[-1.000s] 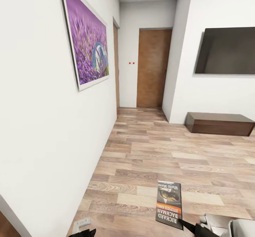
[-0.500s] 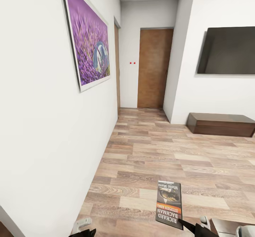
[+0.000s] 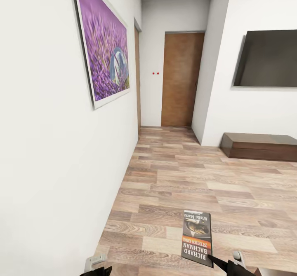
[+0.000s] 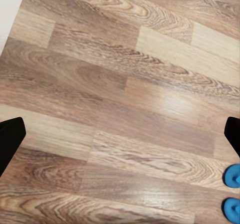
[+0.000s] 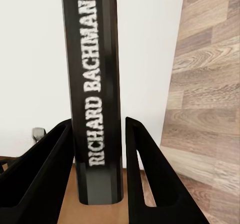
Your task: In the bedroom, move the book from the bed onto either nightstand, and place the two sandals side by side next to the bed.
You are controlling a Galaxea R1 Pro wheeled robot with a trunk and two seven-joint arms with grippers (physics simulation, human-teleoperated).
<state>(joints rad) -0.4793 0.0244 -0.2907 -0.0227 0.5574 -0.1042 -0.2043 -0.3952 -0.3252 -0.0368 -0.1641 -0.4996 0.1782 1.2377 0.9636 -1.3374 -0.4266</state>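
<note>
Carrying step in hand, judging by the scene: book (image 3: 197, 238) clamped by its lower edge in the right gripper (image 5: 97, 174), spine upright between the two black fingers (image 5: 47, 179) in the right wrist view, cover facing the head camera low and right of centre. No bed and no nightstand in sight; ahead only wood-plank floor (image 3: 185, 177), a white wall with a purple picture (image 3: 105, 45), a tan door (image 3: 179, 78), a dark wall screen (image 3: 266, 59) and a long low dark cabinet (image 3: 260, 146), not a nightstand by its shape. Left gripper (image 4: 120, 139) spread wide and holding nothing, fingertips at either edge of its wrist view, over bare floor, with two blue sandals (image 4: 231, 191) peeking in near one fingertip. Next, probably: turning or driving to find a nightstand, then setting the book flat on its top. No containers visible.
</note>
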